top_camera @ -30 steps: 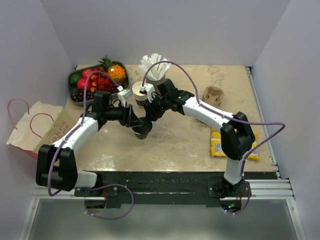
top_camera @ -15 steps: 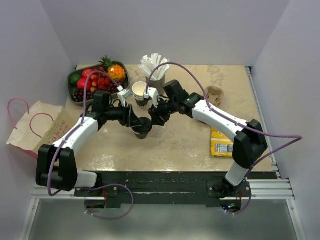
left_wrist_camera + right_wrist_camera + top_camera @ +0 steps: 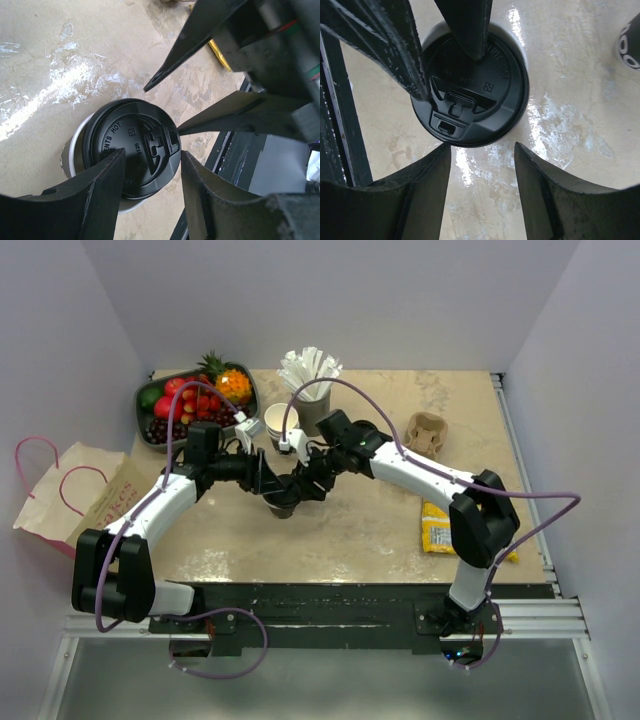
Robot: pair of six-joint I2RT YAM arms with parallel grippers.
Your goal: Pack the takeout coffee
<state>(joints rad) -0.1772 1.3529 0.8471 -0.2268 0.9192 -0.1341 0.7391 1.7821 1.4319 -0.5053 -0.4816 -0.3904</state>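
Observation:
The takeout coffee (image 3: pixel 283 504), a brown cup with a black lid, stands upright on the table between both arms. My left gripper (image 3: pixel 276 489) is part closed at its lid. In the left wrist view its fingers straddle part of the lid (image 3: pixel 130 150), one over the lid's edge and one at its rim. My right gripper (image 3: pixel 301 489) is open. In the right wrist view its fingers (image 3: pixel 420 190) stand just clear of the lid (image 3: pixel 475 95), with bare table between them. The left arm's fingers (image 3: pixel 410 65) cross the top of that view, their tips over the lid.
At the back left is a fruit tray (image 3: pixel 146 412). A stack of lidless cups (image 3: pixel 281 423) and a straw holder (image 3: pixel 315 410) stand behind the coffee. At the right are a cardboard cup carrier (image 3: pixel 427 432) and a yellow snack packet (image 3: pixel 435 530). A paper bag (image 3: pixel 80 495) lies off the table's left edge.
My right arm drew back a little, then swung in again, and its gripper now sits lower and closer to the cup. The left arm and the cup have not moved.

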